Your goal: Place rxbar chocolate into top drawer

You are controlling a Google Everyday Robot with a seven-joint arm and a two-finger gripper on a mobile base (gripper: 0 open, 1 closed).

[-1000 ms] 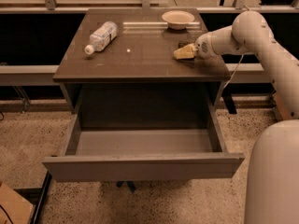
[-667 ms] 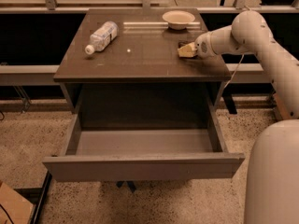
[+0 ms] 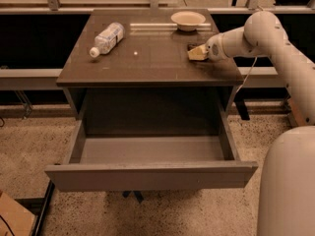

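Note:
The top drawer is pulled out below the dark table, and its grey inside shows nothing in it. My gripper is low over the right part of the tabletop, in front of the bowl. A small dark flat patch right at its tip, at the far side, looks like the rxbar chocolate; most of it is hidden by the gripper. The pale arm reaches in from the right.
A clear plastic water bottle lies on its side at the table's back left. A pale shallow bowl stands at the back, just behind the gripper. A rail and a dark shelf run behind the table. The robot's pale body fills the lower right.
The gripper has stayed in place on the tabletop. The drawer, the bottle and the bowl have not moved.

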